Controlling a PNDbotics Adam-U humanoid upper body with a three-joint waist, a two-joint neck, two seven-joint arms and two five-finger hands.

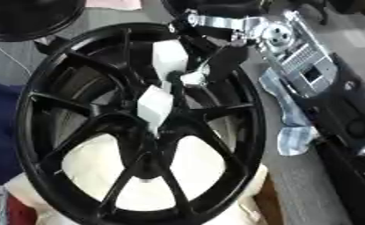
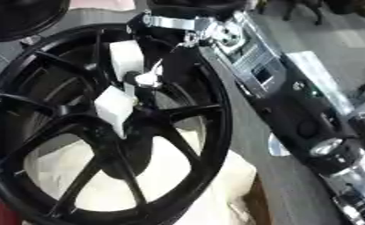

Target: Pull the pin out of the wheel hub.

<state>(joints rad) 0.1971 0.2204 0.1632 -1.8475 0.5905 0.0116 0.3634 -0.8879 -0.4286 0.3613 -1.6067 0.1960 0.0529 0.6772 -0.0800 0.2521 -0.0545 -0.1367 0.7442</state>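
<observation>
Gripping the pin (image 1: pixel 191 78) with your right hand (image 1: pixel 169 70) (fingers curled) | wheel hub (image 1: pixel 151 132) below | next: pull straight out.

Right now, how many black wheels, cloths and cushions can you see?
Black wheels: 3, the big wheel in the middle, a second wheel cut off at the top left corner and a third cut off at the top edge
Blue-and-white cloth: 1
Pale cushion under the big wheel: 1
Total: 5
</observation>
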